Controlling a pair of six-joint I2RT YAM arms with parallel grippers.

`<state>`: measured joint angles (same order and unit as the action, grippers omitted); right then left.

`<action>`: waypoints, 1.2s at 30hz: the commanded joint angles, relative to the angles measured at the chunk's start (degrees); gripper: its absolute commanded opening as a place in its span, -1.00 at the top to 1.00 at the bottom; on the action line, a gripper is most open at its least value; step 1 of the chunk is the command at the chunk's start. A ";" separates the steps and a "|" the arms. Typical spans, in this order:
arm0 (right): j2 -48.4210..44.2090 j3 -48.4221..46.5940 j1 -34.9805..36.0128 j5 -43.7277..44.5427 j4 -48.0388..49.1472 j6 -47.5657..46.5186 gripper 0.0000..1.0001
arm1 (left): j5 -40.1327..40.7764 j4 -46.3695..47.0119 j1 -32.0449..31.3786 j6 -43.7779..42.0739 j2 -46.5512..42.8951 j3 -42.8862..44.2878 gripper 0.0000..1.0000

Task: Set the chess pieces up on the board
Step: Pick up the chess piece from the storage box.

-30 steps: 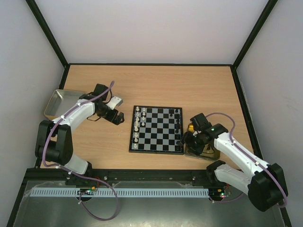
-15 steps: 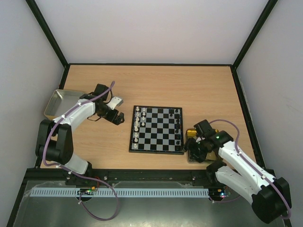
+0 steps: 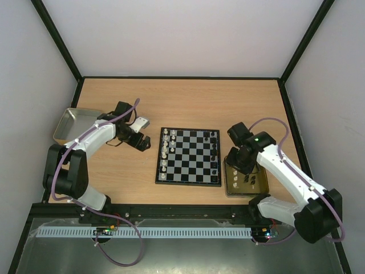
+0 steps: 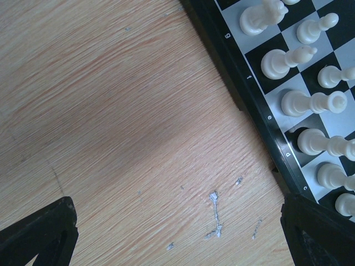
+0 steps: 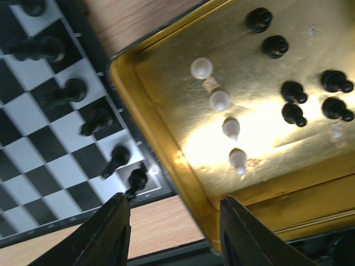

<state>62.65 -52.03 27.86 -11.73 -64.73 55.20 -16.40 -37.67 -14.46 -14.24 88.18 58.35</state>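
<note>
Right end effector (image 5: 172,197) spread, empty, over gold tin's (image 5: 166,72) rim.
Left end effector (image 4: 177,203) gapes above surface (image 4: 111,111) beside the board (image 4: 252,91).

Both your arms share one build. The left arm (image 3: 94,137) and the right arm (image 3: 288,171) each have smooth white shells between rounded black joint housings, on a bulky black base. A thin purple cable (image 3: 130,109) loops loosely along each one. A small green light (image 3: 256,137) glows on the right arm. Your fingers (image 4: 39,235) are matte black, blunt wedges.
</note>
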 commanded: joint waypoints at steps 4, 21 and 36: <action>5.54 1.45 0.19 8.06 -0.83 -3.01 0.18 | 0.78 -0.31 -0.27 0.62 -1.04 0.11 -0.99; 12.22 8.38 -9.53 0.72 14.14 -6.08 0.34 | 1.55 -0.06 -0.25 0.44 -1.86 -0.42 -0.99; 18.45 7.11 -11.48 2.32 17.76 -6.74 0.52 | 1.85 0.04 -0.28 0.44 -2.33 -1.00 -0.99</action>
<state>79.72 -43.66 16.84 -10.94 -47.37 49.25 -14.94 -37.52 -14.50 -14.02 87.81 58.11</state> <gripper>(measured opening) 0.273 0.995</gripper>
